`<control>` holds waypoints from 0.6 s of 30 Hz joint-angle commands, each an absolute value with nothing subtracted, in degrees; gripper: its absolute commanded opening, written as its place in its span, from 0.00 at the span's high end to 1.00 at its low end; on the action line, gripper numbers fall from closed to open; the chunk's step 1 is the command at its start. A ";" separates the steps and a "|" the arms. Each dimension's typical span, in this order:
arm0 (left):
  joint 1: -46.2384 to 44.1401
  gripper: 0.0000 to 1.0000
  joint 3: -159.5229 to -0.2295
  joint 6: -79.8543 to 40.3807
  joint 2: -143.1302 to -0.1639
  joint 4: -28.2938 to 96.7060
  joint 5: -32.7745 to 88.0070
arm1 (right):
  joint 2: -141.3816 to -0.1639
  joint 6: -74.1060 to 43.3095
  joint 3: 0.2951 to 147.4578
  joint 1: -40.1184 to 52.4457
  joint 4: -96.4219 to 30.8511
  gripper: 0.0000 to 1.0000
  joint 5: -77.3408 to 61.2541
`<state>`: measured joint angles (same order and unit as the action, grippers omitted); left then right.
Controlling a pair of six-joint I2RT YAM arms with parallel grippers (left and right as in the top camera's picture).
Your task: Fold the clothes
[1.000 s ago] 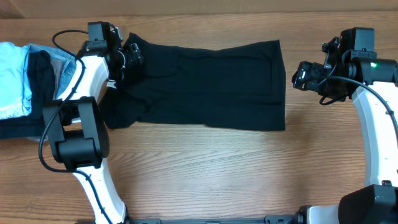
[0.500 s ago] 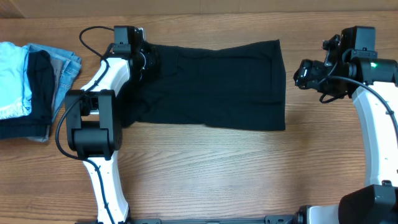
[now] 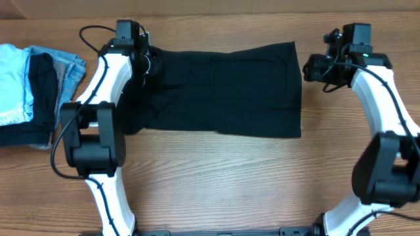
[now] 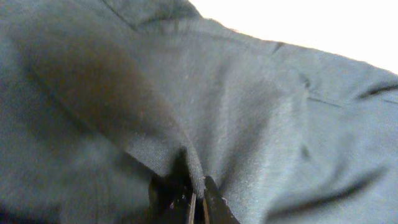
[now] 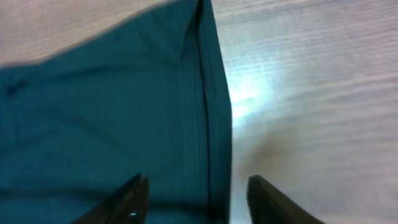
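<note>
The clothes [image 3: 216, 88], a plain black garment, lie spread flat across the far middle of the table. My left gripper [image 3: 147, 65] sits at the garment's top left corner. In the left wrist view the left gripper [image 4: 198, 200] is shut, pinching a raised fold of the black fabric [image 4: 249, 112]. My right gripper [image 3: 307, 67] is at the top right corner. In the right wrist view the right gripper [image 5: 196, 182] is open, its fingers straddling the garment's hemmed right edge [image 5: 214, 124], one over cloth and one over bare wood.
A stack of folded clothes lies at the far left: a light-blue piece [image 3: 13, 82], a dark piece [image 3: 42, 92] and grey-blue denim [image 3: 71, 71]. Bare wooden table [image 3: 230, 177] runs in front of the garment.
My left gripper moved right onto the garment's top left corner and shut on a fold. My right arm swung left to the top right corner, and its jaws narrowed.
</note>
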<state>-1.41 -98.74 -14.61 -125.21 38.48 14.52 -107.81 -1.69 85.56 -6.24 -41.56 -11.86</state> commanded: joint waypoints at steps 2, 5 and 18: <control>-1.15 0.96 -100.03 -15.25 -119.17 41.15 14.72 | -110.96 0.56 85.89 -6.11 -28.91 0.18 -16.93; -1.15 0.96 -100.03 -15.73 -119.04 43.20 14.90 | -116.71 0.45 85.89 -6.11 -16.95 0.10 -17.23; -1.34 0.96 -100.03 -18.02 -119.04 43.72 15.07 | -134.37 0.49 88.49 -4.97 2.76 0.13 -16.14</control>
